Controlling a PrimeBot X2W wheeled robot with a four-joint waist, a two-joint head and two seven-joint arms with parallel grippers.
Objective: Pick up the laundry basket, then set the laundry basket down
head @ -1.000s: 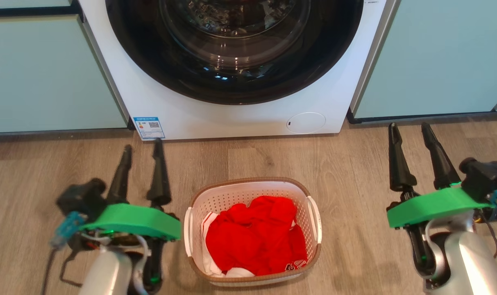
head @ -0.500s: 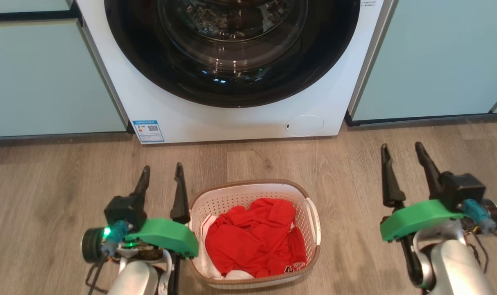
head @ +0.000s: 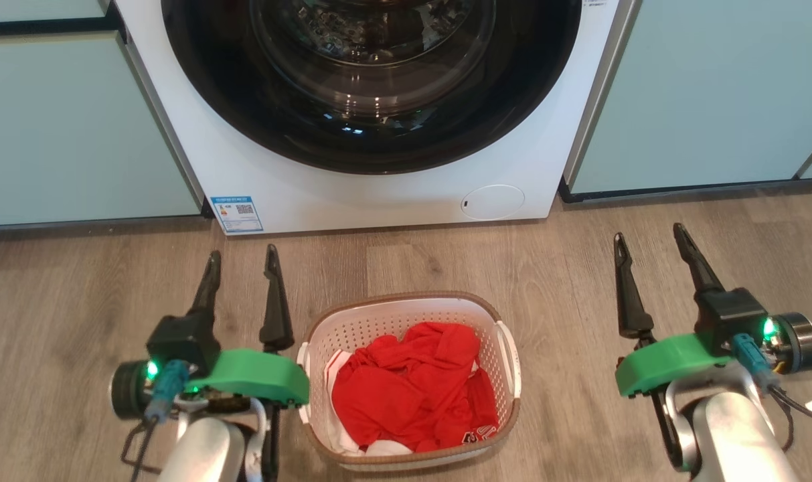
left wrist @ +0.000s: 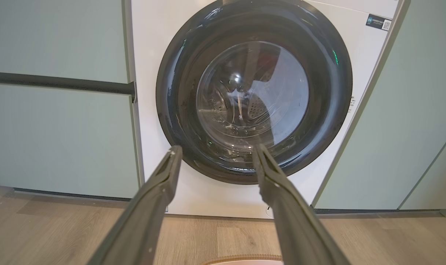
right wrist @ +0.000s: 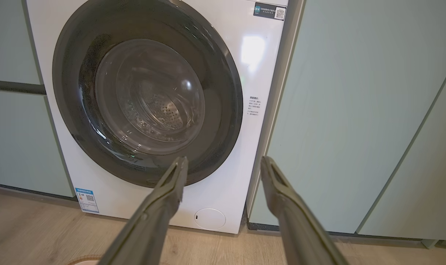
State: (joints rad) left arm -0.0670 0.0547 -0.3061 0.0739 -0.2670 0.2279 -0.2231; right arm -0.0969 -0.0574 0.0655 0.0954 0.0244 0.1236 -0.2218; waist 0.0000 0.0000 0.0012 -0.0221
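Seemingly crosswise to washer [head: 379, 194], laundry basket [head: 372, 327] sits upright; left pincer [head: 241, 253], right pincer [head: 648, 231] apart.

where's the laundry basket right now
In the head view the white perforated plastic basket with a brown rim sits lower centre on the wood floor, before the white washing machine, close beside the left tool, farther from the right tool.

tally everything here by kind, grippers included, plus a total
laundry basket: 1
heap of red clothes in it: 1
washing machine: 1
grippers: 2 (left gripper, right gripper)
total: 5
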